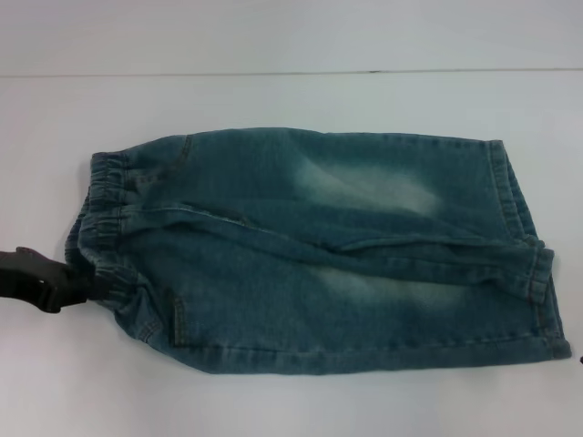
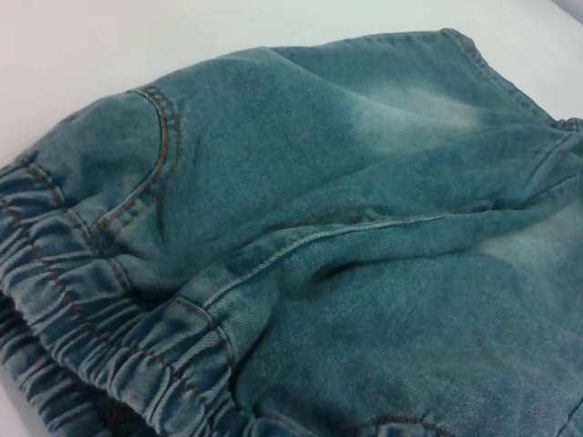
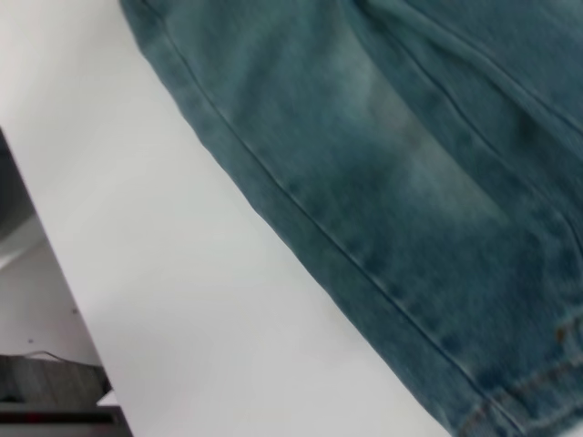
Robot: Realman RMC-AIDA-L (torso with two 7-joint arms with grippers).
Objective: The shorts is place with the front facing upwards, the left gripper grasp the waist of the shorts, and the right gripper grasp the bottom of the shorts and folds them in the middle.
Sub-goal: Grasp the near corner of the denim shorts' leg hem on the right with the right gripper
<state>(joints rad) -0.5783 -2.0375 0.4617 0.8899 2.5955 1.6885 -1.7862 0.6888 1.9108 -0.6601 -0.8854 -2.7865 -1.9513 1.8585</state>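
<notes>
Head view: shorts (image 1: pixel 319 250) flat across mid-worktop (image 1: pixel 273 401), waist (image 1: pixel 105 228) toward left edge, bottom (image 1: pixel 533 264) toward right edge. Left gripper (image 1: pixel 86 284) at the waist's near end, apparently clamped on the band. Right gripper out of sight.

Left wrist view: gathered waist (image 2: pixel 100 337) close up, fingers unseen.

Right wrist view: side seam and bottom hem; state unknowable. Grasp step half done; next needs right gripper on bottom.
</notes>
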